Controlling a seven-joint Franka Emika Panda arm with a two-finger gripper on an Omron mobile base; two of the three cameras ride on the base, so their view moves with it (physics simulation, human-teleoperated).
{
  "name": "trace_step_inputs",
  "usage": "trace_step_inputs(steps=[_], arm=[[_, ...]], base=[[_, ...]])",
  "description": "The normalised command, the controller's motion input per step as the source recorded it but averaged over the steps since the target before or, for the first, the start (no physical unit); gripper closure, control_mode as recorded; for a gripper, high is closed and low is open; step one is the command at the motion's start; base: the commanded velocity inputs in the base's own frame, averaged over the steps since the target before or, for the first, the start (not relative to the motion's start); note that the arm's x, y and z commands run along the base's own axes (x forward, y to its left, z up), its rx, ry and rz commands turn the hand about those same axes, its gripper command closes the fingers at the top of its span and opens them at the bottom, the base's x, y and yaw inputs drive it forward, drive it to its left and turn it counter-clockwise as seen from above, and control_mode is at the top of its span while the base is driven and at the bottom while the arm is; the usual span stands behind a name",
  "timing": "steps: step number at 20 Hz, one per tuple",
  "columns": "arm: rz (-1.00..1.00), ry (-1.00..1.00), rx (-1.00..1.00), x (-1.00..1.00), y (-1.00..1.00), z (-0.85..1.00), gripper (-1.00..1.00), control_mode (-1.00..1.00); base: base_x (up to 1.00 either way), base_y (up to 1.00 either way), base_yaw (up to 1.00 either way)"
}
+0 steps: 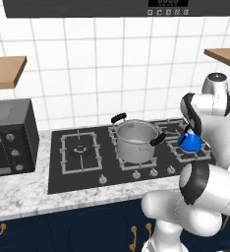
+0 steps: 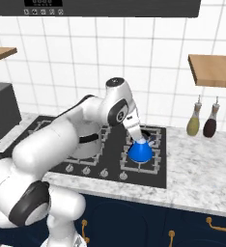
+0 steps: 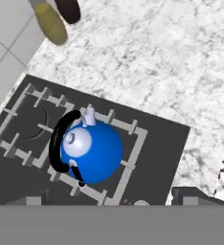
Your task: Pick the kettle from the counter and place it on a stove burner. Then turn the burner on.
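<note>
This is a home kitchen, rendered rather than photographed. A black glass cooktop (image 1: 87,172) with grey cast-iron grates and a row of silver knobs (image 1: 136,174) is set into a white-and-grey marbled stone countertop (image 2: 202,164). Glossy white square wall tiles (image 1: 102,64) rise behind it. Navy cabinet fronts with brass handles (image 2: 221,224) run below, and light wooden shelves (image 2: 214,70) hang at the sides. A dark countertop oven (image 1: 11,138), a large two-handled steel pot (image 1: 135,140) and two condiment bottles (image 2: 203,120) complete it.

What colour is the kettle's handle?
Black, arching over the bright-blue kettle; the handle shows best in the hand view.
</note>
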Motion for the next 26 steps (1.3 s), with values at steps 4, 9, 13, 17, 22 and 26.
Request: trace_step_inputs(steps=[4, 9, 13, 17, 22, 26], arm=[[0.61, 0.06, 0.0, -0.83, 0.44, 0.0, -1.0, -1.0], [0.66, 0.02, -0.01, -0.73, 0.55, -0.22, -1.0, -1.0], [0.64, 0.13, -0.15, -0.15, 0.49, -0.64, -1.0, -1.0], [0.17, 0.11, -0.19, 0.04, 0.0, -0.53, -1.0, -1.0], [0.0, 0.02, -0.01, 0.12, -0.47, -0.49, -1.0, -1.0], [0.01, 0.0, 0.0, 0.27, -0.41, -0.45, -1.0, -1.0]], base=[[0.0, 0.0, 0.0], [0.0, 0.0, 0.0], [0.0, 0.0, 0.0], [0.0, 0.0, 0.0], [0.0, 0.0, 0.0], [0.0, 0.0, 0.0]])
